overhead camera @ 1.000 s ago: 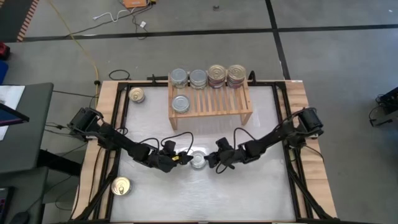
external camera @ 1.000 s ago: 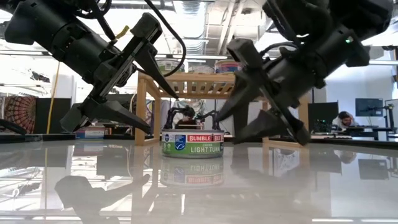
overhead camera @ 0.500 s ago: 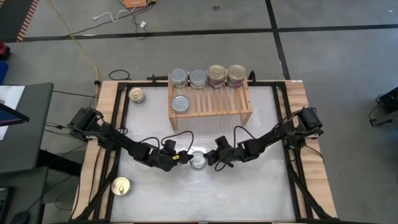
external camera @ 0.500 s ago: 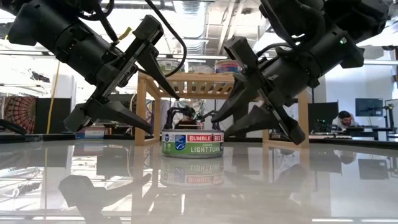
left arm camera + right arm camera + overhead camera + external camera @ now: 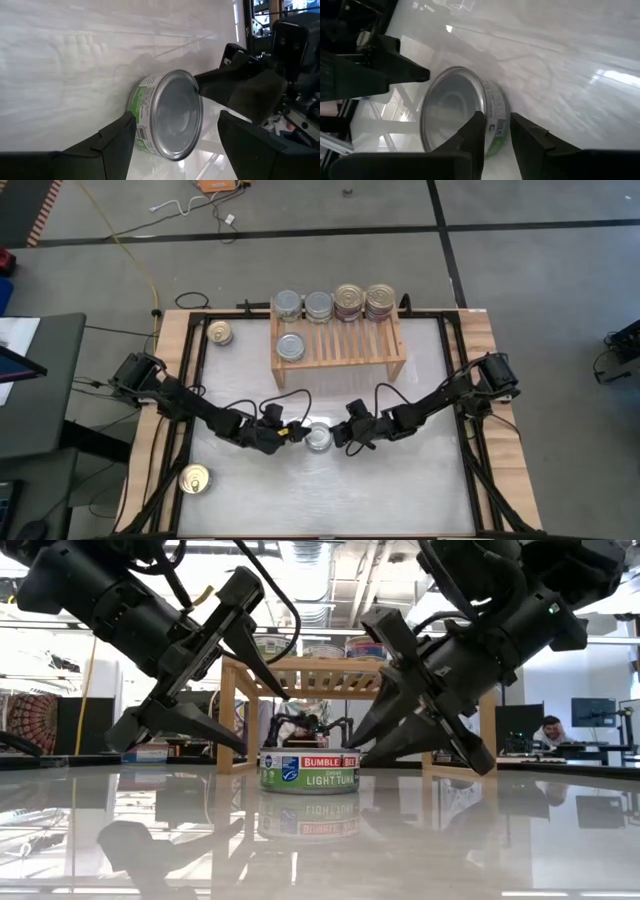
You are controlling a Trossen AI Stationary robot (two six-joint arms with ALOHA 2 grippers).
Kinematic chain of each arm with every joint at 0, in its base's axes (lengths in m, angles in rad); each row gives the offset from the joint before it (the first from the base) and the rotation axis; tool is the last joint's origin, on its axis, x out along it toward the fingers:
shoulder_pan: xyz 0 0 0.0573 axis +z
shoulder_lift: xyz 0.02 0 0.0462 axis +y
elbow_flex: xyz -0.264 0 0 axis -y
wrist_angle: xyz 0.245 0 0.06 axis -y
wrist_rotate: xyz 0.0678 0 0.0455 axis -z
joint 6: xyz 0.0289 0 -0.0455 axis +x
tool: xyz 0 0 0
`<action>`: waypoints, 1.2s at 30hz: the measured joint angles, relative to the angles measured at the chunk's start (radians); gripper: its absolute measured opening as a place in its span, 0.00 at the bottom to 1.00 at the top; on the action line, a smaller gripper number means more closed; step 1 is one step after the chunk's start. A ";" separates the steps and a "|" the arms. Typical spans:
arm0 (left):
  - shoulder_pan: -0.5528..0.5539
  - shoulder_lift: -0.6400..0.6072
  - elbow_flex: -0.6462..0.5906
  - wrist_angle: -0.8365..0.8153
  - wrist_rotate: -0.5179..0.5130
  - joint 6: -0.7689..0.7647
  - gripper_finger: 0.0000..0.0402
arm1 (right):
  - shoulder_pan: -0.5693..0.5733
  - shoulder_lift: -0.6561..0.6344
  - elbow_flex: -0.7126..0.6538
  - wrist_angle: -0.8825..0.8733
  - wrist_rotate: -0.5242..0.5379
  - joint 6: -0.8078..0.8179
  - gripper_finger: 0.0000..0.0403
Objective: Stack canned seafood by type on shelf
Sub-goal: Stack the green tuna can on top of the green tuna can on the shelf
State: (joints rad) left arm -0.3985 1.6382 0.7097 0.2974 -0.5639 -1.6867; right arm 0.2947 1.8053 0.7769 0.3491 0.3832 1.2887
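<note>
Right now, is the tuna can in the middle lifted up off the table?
No, the Bumble Bee light tuna can sits flat on the table in the low view, its base meeting its own reflection.

The small round flat tin with a plain silver top and a green-and-white paper label [image 5: 309, 771], standing at the table's middle, reads "BUMBLE BEE" in white on a red band, with "LIGHT TUNA" in large white letters on green beneath. At nine o'clock from the brand sits a small blue round seal, too small to read. A thin line above "LIGHT" might say "CHUNK", though I can't be sure.
</note>
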 joint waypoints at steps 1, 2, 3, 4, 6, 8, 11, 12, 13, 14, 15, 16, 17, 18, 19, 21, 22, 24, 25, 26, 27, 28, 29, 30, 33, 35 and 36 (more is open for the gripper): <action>0.001 0.000 0.000 0.000 0.000 0.000 0.67 | 0.001 0.000 0.000 0.006 0.000 0.001 0.29; 0.004 0.000 0.000 0.000 0.000 0.000 0.67 | 0.003 0.000 0.002 0.010 0.000 0.001 0.29; 0.006 0.000 0.000 0.001 0.000 0.000 0.67 | 0.005 0.000 0.006 0.010 0.000 0.001 0.29; 0.008 0.000 0.000 0.001 0.000 0.000 0.67 | 0.006 0.000 0.013 0.010 0.000 0.001 0.29; 0.013 0.000 0.000 0.005 0.000 0.000 0.67 | 0.009 0.015 0.035 0.010 0.001 0.001 0.29; 0.019 0.000 0.000 0.010 0.000 0.000 0.67 | 0.014 0.038 0.061 0.006 0.000 -0.021 0.29; 0.021 0.000 0.000 0.010 0.000 0.001 0.67 | 0.007 0.077 0.090 -0.033 -0.029 -0.027 0.29; 0.021 0.000 0.000 0.011 0.000 0.000 0.67 | 0.001 0.080 0.097 -0.038 -0.046 -0.024 0.29; 0.021 0.000 0.000 0.012 0.000 0.001 0.67 | -0.003 0.081 0.096 -0.034 -0.061 -0.022 0.29; 0.021 0.000 0.000 0.010 0.001 0.001 0.67 | -0.004 0.083 0.096 -0.030 -0.068 -0.023 0.29; 0.020 0.000 0.000 0.008 0.001 0.001 0.67 | -0.004 0.083 0.097 -0.030 -0.068 -0.030 0.29; 0.020 0.000 0.000 0.008 0.006 0.001 0.67 | -0.004 0.083 0.096 -0.023 -0.067 -0.037 0.29; 0.020 0.000 0.000 0.008 0.012 0.001 0.67 | -0.006 0.083 0.096 -0.017 -0.067 -0.039 0.29; 0.020 0.000 0.000 0.008 0.017 0.001 0.67 | -0.009 0.084 0.096 -0.016 -0.068 -0.040 0.29; 0.020 0.000 0.000 0.008 0.023 0.001 0.67 | -0.010 0.084 0.096 -0.016 -0.071 -0.040 0.29; 0.020 0.000 0.000 0.007 0.029 0.007 0.67 | -0.010 0.084 0.096 -0.017 -0.072 -0.040 0.29; 0.020 0.000 0.000 0.007 0.032 0.014 0.67 | -0.010 0.084 0.096 -0.019 -0.072 -0.040 0.29; 0.020 0.000 0.000 0.007 0.039 0.030 0.67 | -0.010 0.084 0.096 -0.022 -0.072 -0.041 0.29; 0.020 0.000 0.000 0.006 0.044 0.033 0.67 | -0.009 0.084 0.096 -0.023 -0.072 -0.041 0.29; 0.020 -0.001 0.000 0.005 0.050 0.034 0.67 | -0.007 0.084 0.095 -0.024 -0.072 -0.041 0.29; 0.020 -0.001 0.000 0.005 0.060 0.035 0.67 | -0.006 0.084 0.095 -0.024 -0.071 -0.041 0.29; 0.020 -0.001 0.000 0.005 0.065 0.035 0.67 | -0.005 0.084 0.095 -0.024 -0.071 -0.041 0.28; 0.020 -0.001 0.000 0.005 0.067 0.035 0.67 | -0.005 0.084 0.095 -0.023 -0.072 -0.041 0.28; 0.020 -0.001 0.000 0.005 0.070 0.035 0.67 | -0.005 0.084 0.095 -0.023 -0.071 -0.041 0.26; 0.020 -0.001 0.000 0.005 0.071 0.029 0.67 | -0.005 0.084 0.095 -0.023 -0.072 -0.041 0.22; 0.020 -0.002 0.000 0.006 0.074 0.029 0.67 | -0.001 0.084 0.095 -0.022 -0.071 -0.041 0.19; 0.020 -0.002 0.000 0.007 0.075 0.029 0.67 | 0.000 0.084 0.095 -0.021 -0.071 -0.041 0.18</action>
State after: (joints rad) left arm -0.3790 1.6367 0.7097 0.3042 -0.4889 -1.6581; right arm 0.2943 1.8893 0.8722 0.3279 0.3126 1.2480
